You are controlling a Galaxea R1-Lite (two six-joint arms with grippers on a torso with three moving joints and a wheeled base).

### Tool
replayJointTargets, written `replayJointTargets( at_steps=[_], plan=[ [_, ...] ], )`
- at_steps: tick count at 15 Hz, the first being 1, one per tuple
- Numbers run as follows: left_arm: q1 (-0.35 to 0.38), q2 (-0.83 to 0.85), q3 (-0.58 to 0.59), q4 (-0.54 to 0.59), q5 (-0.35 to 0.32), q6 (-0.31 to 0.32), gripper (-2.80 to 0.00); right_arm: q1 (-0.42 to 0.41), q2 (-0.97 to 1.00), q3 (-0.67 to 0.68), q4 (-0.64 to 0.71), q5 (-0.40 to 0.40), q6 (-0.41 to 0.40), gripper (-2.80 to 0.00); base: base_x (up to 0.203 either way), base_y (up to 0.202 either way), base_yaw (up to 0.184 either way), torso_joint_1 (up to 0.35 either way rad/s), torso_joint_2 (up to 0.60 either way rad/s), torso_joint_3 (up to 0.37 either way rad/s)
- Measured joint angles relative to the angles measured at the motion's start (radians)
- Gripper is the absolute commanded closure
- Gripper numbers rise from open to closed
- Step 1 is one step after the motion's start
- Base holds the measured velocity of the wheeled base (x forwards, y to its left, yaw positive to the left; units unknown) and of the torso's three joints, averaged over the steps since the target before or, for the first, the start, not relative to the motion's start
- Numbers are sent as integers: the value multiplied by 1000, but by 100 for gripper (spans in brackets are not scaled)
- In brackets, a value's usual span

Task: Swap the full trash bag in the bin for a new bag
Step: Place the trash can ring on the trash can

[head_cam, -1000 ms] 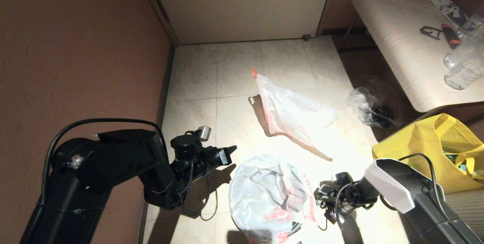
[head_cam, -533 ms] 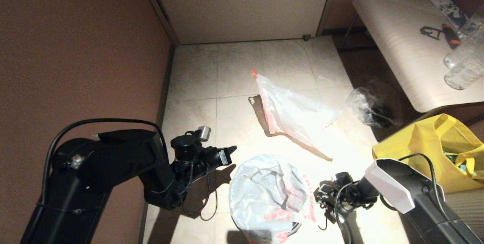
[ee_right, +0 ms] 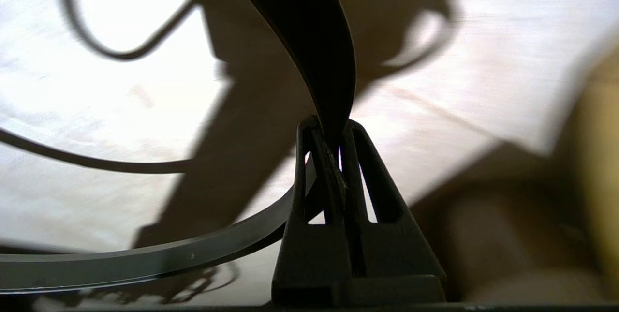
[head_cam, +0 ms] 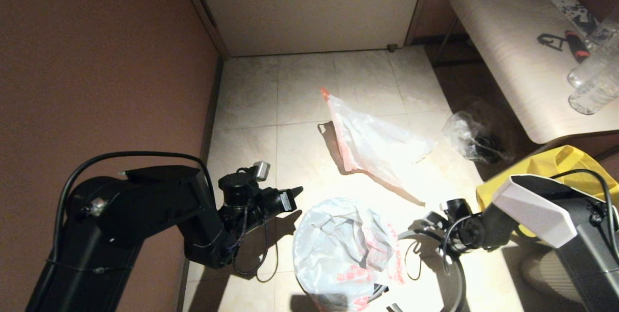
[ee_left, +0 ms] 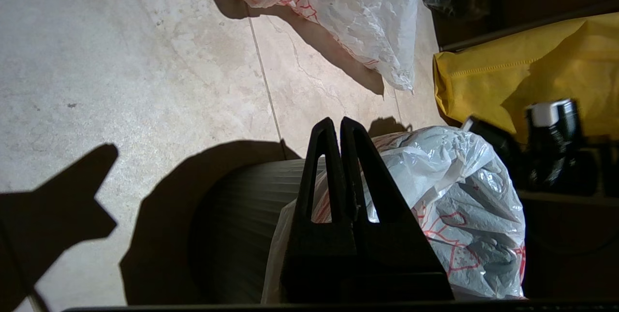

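The bin point(ee_left: 242, 234) stands low in the middle of the floor, its black ribbed wall showing in the left wrist view. The new bag point(head_cam: 338, 254), milky white with red characters, is draped over its mouth. To the right of the bin, my right gripper point(head_cam: 429, 229) is shut on the thin grey hoop point(head_cam: 462, 280), held off the bin above the floor; the hoop point(ee_right: 145, 259) is pinched between the jaws. The full trash bag point(head_cam: 372, 142), see-through with orange-pink handles, lies on the tiles farther away. My left gripper point(head_cam: 295, 191) hovers left of the bin, shut and empty.
A yellow tote bag point(head_cam: 556, 181) stands beyond the right arm. A clear bag with dark contents point(head_cam: 471, 135) lies by the bench point(head_cam: 508, 51), which carries bottles. A brown wall runs along the left and a door closes the far end.
My right gripper has moved right and away from the bin, carrying the grey hoop, which now shows as an arc beside the bin. The left arm has not moved.
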Motion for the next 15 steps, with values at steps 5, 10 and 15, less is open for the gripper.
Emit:
replayJointTargets(
  at_steps=[5,10,15],
  plan=[
    [0,-5,8,0,-3,1,0,-19,-260,139,-47,-152,-1,0,0,0,0,0,0,0],
    [0,-33,30,27,-33,4,0,-3,-528,186,-34,-267,-9,0,0,0,0,0,0,0],
    [14,-228,81,298,-251,54,0,-14,-737,164,65,-261,16,0,0,0,0,0,0,0]
  ],
)
